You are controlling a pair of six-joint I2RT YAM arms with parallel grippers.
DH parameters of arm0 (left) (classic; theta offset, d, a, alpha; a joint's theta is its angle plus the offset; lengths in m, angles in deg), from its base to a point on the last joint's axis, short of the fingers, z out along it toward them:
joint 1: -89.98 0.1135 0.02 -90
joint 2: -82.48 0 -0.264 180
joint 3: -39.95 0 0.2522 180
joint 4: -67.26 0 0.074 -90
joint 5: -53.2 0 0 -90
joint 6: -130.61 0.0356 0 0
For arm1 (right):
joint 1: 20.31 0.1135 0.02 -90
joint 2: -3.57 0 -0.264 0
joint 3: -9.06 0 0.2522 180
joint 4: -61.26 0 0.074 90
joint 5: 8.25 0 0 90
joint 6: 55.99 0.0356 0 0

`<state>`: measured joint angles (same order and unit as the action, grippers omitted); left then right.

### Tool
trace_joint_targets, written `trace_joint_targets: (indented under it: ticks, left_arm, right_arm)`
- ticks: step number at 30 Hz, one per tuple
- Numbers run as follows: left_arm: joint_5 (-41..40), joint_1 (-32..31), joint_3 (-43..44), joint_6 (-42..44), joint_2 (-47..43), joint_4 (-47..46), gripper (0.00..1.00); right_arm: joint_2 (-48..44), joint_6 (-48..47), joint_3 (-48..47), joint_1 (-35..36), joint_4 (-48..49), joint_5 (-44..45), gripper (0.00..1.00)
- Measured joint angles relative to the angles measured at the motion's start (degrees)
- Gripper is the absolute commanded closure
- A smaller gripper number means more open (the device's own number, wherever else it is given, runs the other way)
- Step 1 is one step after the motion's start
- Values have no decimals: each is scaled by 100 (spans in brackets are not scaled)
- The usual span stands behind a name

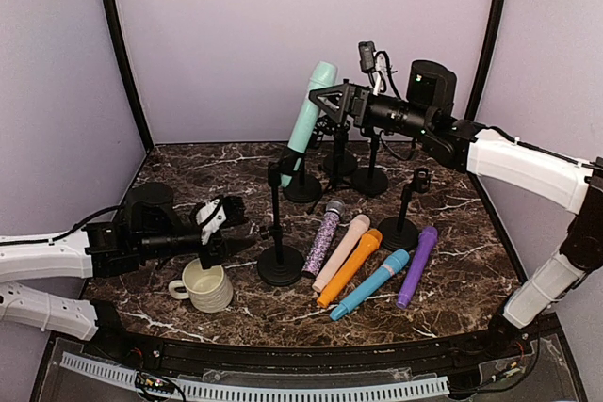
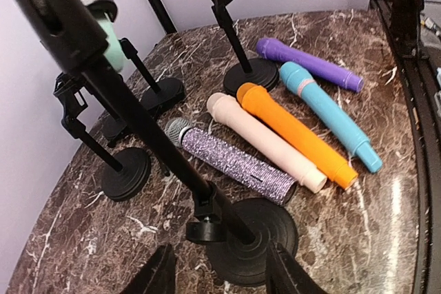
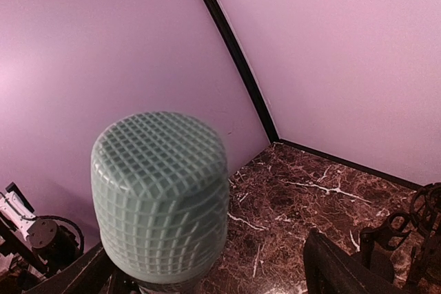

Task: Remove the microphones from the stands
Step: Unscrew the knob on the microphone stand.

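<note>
A row of handheld microphones, from a glittery purple one [image 1: 323, 237] to a plain purple one [image 1: 416, 265], lies across the near middle of the marble table [image 1: 188, 171], blocking low passes. Just left rises a tall front stand [image 1: 280, 265], with a cream mug [image 1: 207, 286] beside it. Farther back, three stands [image 1: 370, 179] crowd together. A short stand [image 1: 399, 233] sits right. Bare tabletop lies far left and near right.

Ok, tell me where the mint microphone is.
Top view, centre: the mint microphone leans tilted in the clip of the tall front stand, its head at the right claw.
</note>
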<state>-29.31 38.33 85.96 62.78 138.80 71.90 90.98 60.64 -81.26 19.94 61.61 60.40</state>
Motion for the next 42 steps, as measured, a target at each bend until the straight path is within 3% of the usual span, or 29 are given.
trace_joint_targets:
  ticks: [15,32,42]
  left_arm:
    - [-1515,-675,31,1851,1346,-820,59]
    - [-2192,-815,33,2618,1679,-1300,52]
    - [-2415,-815,63,2667,1928,-1429,63]
  right_arm:
    - [-190,-122,13,0,-39,44,9]
    - [-188,-170,20,0,-48,33,9]
    - [-188,-170,20,0,-46,28,9]
